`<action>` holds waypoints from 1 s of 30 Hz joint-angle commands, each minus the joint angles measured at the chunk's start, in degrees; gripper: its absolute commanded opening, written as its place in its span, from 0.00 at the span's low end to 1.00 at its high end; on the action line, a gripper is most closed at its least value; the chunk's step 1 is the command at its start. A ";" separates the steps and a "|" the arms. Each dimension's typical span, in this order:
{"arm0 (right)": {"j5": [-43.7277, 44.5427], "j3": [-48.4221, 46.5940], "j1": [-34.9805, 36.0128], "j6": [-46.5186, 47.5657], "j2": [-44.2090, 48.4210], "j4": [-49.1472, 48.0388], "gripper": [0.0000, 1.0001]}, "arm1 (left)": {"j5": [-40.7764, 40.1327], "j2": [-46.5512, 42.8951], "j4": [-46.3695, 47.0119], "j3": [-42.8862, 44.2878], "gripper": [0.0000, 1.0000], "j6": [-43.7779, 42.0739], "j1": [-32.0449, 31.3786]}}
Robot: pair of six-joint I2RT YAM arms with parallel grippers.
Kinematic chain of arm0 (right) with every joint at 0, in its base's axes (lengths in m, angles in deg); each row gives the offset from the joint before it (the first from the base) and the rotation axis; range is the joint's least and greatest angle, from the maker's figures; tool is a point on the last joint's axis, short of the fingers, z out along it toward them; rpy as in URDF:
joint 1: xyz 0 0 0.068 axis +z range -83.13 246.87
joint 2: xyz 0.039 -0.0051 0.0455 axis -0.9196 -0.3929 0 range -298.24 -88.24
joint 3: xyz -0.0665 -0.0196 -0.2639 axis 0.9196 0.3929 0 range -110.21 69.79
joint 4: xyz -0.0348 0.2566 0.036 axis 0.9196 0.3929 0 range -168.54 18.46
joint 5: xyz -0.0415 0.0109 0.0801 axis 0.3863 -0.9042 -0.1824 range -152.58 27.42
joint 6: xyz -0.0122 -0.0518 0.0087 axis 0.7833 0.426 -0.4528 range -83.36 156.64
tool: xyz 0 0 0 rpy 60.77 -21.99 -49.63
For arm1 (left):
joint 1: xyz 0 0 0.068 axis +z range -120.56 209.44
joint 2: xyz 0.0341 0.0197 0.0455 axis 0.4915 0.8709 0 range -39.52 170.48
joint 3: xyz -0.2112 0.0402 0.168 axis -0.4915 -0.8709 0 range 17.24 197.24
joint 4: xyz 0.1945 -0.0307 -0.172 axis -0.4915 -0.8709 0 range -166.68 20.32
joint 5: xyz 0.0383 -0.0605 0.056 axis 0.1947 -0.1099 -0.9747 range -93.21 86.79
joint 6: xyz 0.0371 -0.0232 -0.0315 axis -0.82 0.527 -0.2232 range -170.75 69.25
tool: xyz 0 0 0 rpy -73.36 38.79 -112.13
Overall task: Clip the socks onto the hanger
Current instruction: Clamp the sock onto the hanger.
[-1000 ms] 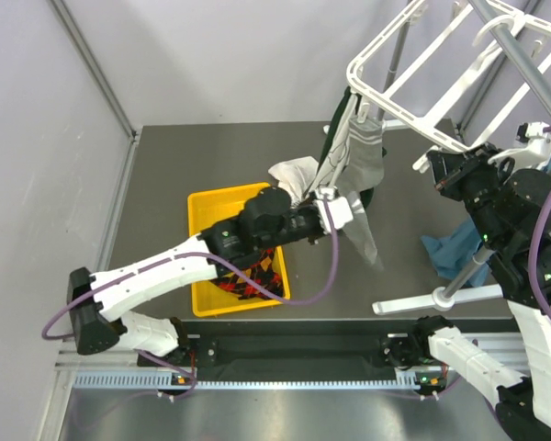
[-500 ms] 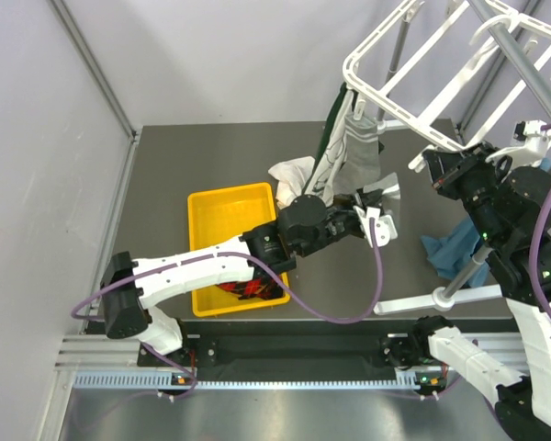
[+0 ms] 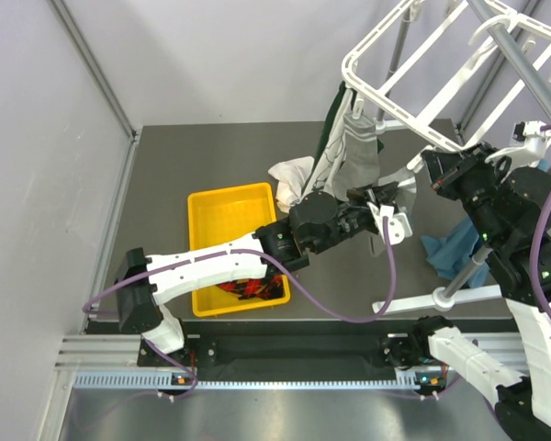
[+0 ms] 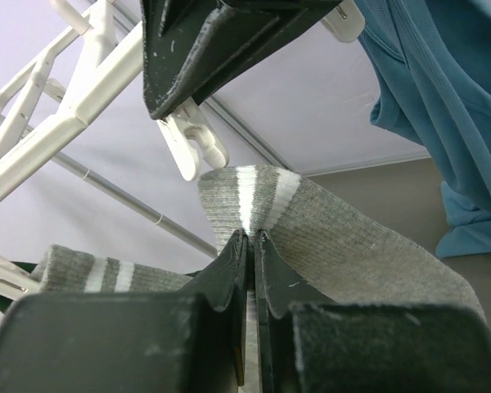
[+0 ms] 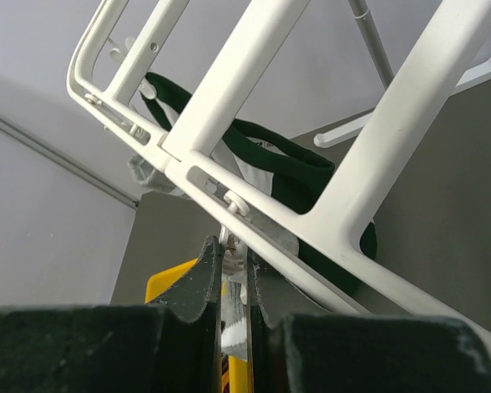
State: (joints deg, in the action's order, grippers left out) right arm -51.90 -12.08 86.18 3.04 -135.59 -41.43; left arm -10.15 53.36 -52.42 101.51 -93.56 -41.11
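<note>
- Left gripper (image 4: pixel 250 246): jaws pinched almost shut on the striped cuff of a grey sock (image 4: pixel 335 237), raised over the right half of the table (image 3: pixel 165 202), just under the hanger's near rail.
- Grey sock: ribbed knit with white bands at the cuff. Cuff edge just below a white clip (image 4: pixel 192 147), not seen inside it; remainder trailing down toward the table.
- Right gripper (image 5: pixel 233 246): jaws closed to a narrow slit on that small white clip, which hangs under the hanger rail, right beside the left gripper.
- Hanger (image 3: pixel 404 112): white plastic frame with parallel bars, tilted, up above the far right corner of the table on a grey metal stand pole (image 3: pixel 523 64).
- Second grey sock (image 3: pixel 358 156): hung from the hanger's near-left corner, beside a dark green garment (image 3: pixel 333 129).
- Argyle socks (image 3: pixel 248 287): red, black and yellow, in the near end of a yellow tray (image 3: pixel 222 207) toward the front edge of the table, partly hidden under the left arm.
- Blue cloth (image 3: pixel 445 253): crumpled by the right edge, at the foot of the pole.
- White cloth (image 3: pixel 289 173): bunched at the tray's far right corner.
</note>
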 commanded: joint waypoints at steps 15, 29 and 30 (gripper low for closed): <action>-4.53 0.74 0.11 -0.76 0.07 -0.19 0.00 | -1.85 -1.03 7.88 1.87 0.00 -0.17 -0.30; -4.26 -1.10 0.03 -0.67 -0.55 0.07 0.00 | -4.39 -2.00 6.91 -0.33 0.00 -1.14 -0.38; -4.09 -1.36 0.03 -0.59 -0.55 0.25 0.00 | -4.83 -2.00 7.00 -0.33 0.00 -1.23 -0.38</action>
State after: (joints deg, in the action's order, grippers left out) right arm -51.93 -11.97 86.18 3.01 -135.51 -41.65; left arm -13.32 53.97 -49.06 101.43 -94.06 -41.17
